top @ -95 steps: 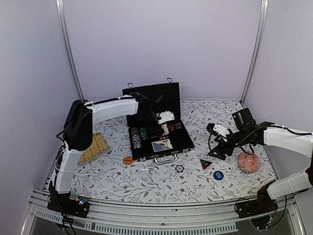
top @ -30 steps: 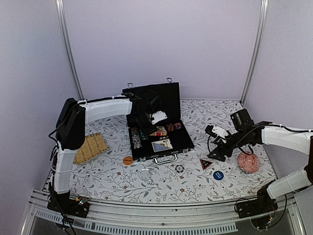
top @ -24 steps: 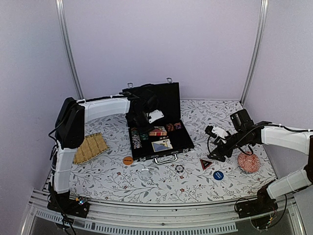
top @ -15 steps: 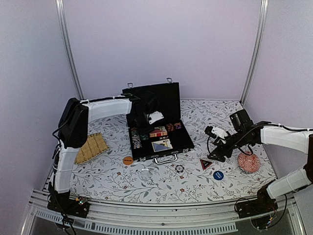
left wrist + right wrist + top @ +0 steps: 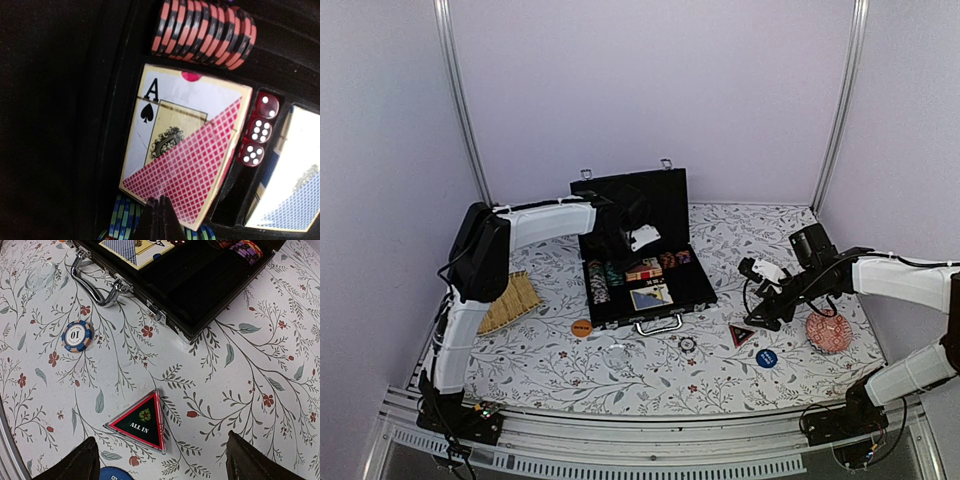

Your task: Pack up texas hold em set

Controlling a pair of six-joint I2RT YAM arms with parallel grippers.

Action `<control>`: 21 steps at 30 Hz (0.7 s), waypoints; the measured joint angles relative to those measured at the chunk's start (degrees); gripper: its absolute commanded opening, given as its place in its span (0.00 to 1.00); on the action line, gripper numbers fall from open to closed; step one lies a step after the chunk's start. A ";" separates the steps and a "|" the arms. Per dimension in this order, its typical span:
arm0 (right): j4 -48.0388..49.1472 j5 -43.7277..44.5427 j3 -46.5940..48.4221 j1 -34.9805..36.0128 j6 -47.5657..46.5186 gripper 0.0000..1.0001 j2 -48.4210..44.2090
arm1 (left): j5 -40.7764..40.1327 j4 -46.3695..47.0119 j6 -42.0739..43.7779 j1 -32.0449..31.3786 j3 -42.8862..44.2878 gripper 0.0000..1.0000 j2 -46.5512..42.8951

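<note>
Between the wide jaws of my right gripper (image 5: pixel 161 461) the ALL IN triangle (image 5: pixel 141 421) sits on bare cloth (image 5: pixel 227 405); ahead the case (image 5: pixel 195 295) wall and handle (image 5: pixel 95 290) bar the way.

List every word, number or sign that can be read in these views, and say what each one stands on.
"ALL IN": on the triangular marker.
"10": on the loose blue and orange chip.
"A" with a spade sign: on the red card deck.
Blue disc and orange disc: both carry lettering, but it is too small to read.
</note>
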 measured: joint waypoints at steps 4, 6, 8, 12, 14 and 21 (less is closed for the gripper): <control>-0.09 0.00 0.15 0.00 -0.02 0.87 0.68 | 0.87 -0.15 -0.50 -0.85 -0.85 0.00 -2.05; -0.31 0.00 0.15 0.00 -0.02 0.87 0.79 | 2.36 -0.15 -0.79 -1.75 -1.53 0.00 -3.58; -0.35 0.00 0.15 0.00 -0.02 0.87 0.79 | 3.72 -0.09 -0.98 -2.73 -1.66 0.00 -4.33; -0.50 0.00 0.15 0.00 -0.02 0.87 0.79 | 5.75 -0.15 -1.18 -4.17 -1.66 0.00 -4.20; -0.57 0.00 0.15 0.00 -0.02 0.87 0.79 | 6.58 -0.31 -1.22 -4.61 -1.64 0.00 -3.48; -0.72 0.00 0.15 0.00 -0.09 0.87 0.79 | 5.97 -0.50 -1.66 -3.93 0.33 0.00 1.16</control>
